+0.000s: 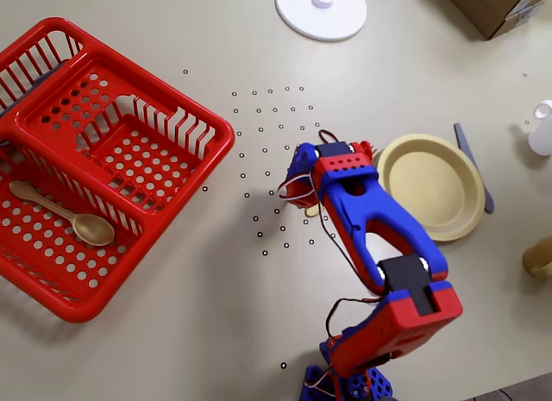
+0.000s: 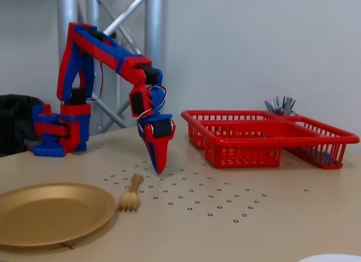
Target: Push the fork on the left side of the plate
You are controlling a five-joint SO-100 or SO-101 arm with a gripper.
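- Where it lies flat on the tabletop, the fork is a small, pale yellow-tan piece with a rounded handle end and short tines; in the fixed view the tines point toward the camera and sit just beside the plate's rim, apart from it.
- In the overhead view only the handle end of the fork shows, the rest being hidden under the arm.
- The plate is round, plain and pale yellow with a raised rim; in the overhead view the plate lies to the right of the fork.
- The end effector points straight down, its two fingers pressed together into one narrow tip, pinching nothing; the tip hangs close above the dotted area of the tabletop, just beyond the fork's handle end in the fixed view.
- A red basket holds a tan spoon.
- No legible brand, label or writing shows in either view.
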